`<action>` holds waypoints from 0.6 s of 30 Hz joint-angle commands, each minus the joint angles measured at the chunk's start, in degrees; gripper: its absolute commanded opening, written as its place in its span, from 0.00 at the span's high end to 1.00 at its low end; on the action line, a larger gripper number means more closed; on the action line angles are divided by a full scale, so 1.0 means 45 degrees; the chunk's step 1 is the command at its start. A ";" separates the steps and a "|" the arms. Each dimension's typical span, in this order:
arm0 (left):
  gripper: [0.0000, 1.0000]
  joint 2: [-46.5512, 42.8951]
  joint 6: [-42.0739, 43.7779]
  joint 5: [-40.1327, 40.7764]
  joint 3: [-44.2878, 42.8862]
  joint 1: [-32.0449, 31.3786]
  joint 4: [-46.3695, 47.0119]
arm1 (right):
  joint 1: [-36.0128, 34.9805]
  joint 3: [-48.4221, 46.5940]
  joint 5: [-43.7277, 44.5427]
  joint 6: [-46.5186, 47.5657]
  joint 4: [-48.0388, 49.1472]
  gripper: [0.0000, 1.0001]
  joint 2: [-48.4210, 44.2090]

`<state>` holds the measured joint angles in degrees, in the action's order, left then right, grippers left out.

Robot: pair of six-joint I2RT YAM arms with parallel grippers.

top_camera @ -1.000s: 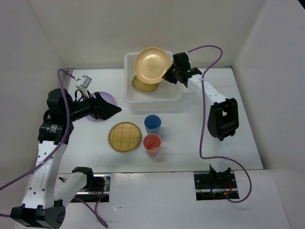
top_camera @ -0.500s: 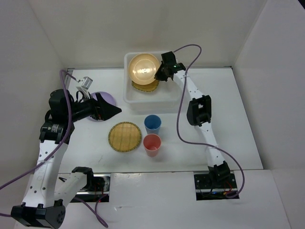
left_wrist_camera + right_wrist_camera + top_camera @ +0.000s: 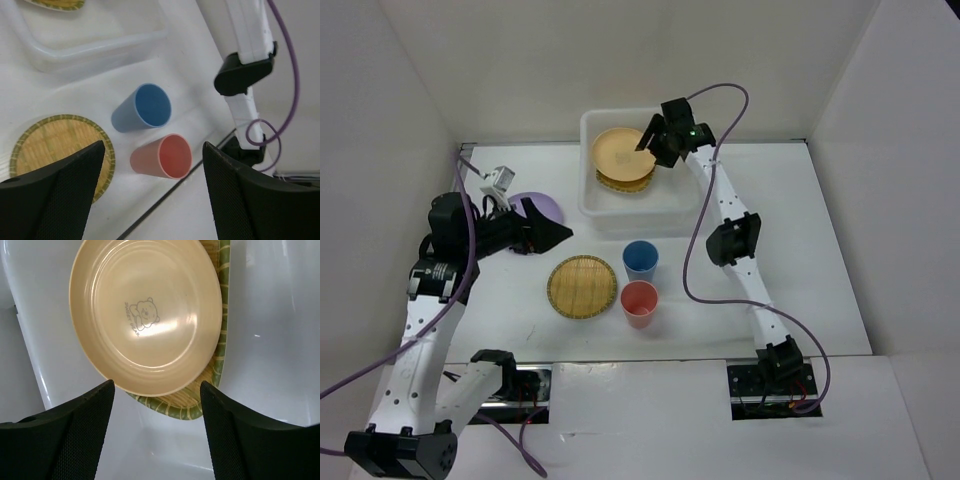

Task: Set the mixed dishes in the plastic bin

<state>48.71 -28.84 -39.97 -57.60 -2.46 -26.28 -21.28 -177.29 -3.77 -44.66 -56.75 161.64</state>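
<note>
Checking tools: we saw right gripper (image 3: 155, 387) wide above the far plastic bin (image 3: 590, 205), left gripper (image 3: 153, 146) wide too. We judged the pale orange plate (image 3: 145, 315) light, rigid, slick; pinch its rim.

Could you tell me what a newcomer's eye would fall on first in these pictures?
Most striking is the pale orange plate with a bear print, lying on a woven straw-coloured plate inside the translucent white plastic bin at the far side, the open right gripper above it. Nearer, a blue cup and a red cup stand beside a second woven plate.
</note>
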 commanded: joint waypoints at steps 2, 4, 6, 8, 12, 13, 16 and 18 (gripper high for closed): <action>0.17 -0.0919 -0.0406 0.2236 -0.0342 -0.0040 0.0119 | -0.0387 -0.0582 0.0445 0.0471 -0.1098 0.25 -0.1660; 0.17 -0.1914 -0.0874 0.3618 -0.0635 0.0097 0.0118 | -0.0601 -0.0582 0.1145 0.0842 -0.1099 0.24 -0.2788; 0.28 -0.2581 -0.1361 0.4735 -0.1102 0.0097 -0.0153 | -0.0858 -0.0582 0.1500 0.1154 -0.1275 0.24 -0.3670; 0.39 -0.2466 -0.1501 0.5716 -0.1242 0.0097 -0.0486 | -0.1033 -0.0582 0.1987 0.1156 -0.1645 0.23 -0.5057; 0.42 -0.1704 -0.2959 0.3516 0.0393 0.0097 0.0700 | -0.1307 -0.0582 0.2243 0.1428 -0.3358 0.22 -0.6953; 0.51 -0.1703 -0.3391 0.3123 0.0959 0.0097 0.1613 | -0.1423 -0.0582 0.2244 0.1545 -0.3752 0.22 -0.7265; 0.65 -0.1703 -0.4796 0.3975 0.2466 0.0543 0.2130 | -0.2008 -0.0135 0.2751 0.2308 -0.3971 0.22 -0.8651; 0.65 -0.2287 -0.5463 0.5769 0.3072 0.0799 0.2247 | -0.2301 -0.0307 0.2889 0.2308 -0.3971 0.22 -0.9649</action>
<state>40.73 -45.65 -20.62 -46.15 -0.69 -19.27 -30.13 -177.95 6.31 -37.08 -69.63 121.91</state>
